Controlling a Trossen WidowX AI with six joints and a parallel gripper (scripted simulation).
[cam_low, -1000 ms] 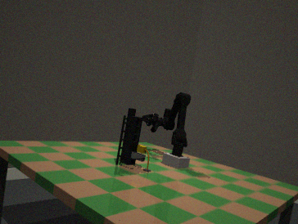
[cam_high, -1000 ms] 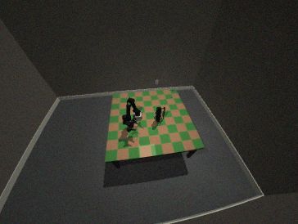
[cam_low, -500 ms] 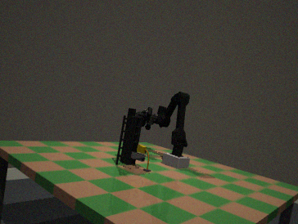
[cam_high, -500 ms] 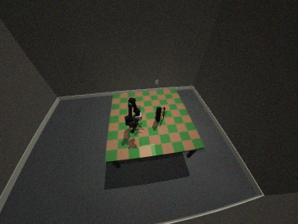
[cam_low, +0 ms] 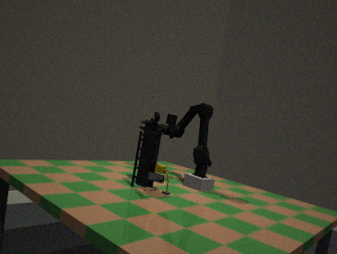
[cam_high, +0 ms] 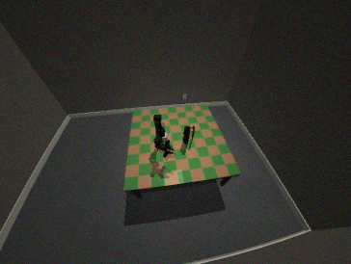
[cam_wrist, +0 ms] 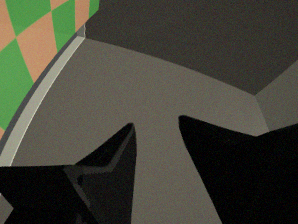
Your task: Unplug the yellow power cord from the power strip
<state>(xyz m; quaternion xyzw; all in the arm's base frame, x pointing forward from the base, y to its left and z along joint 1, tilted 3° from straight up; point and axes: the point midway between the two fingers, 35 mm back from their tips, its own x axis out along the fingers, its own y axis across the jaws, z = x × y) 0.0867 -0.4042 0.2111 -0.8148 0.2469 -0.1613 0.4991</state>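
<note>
A yellow plug [cam_low: 160, 169] sits low against the side of a tall black upright body [cam_low: 148, 155] [cam_high: 186, 135]; whether that body is the power strip I cannot tell for sure. Its yellow-orange cord [cam_low: 168, 180] bends over and hangs to the table. How far the plug is seated is too small to tell. My gripper [cam_wrist: 156, 125] [cam_high: 171, 151] is partly open, with nothing between the fingers. It is raised above the table, to the left of the black body in the top view, and well clear of the plug. Neither plug nor cord shows in the wrist view.
A grey block [cam_low: 156, 177] sits just below the plug. A thin black ladder-like piece [cam_low: 137, 159] stands along the other side of the black body. My arm's base stands on a white block [cam_low: 199, 182]. The table [cam_high: 140, 180] [cam_low: 125, 229] has green and tan squares.
</note>
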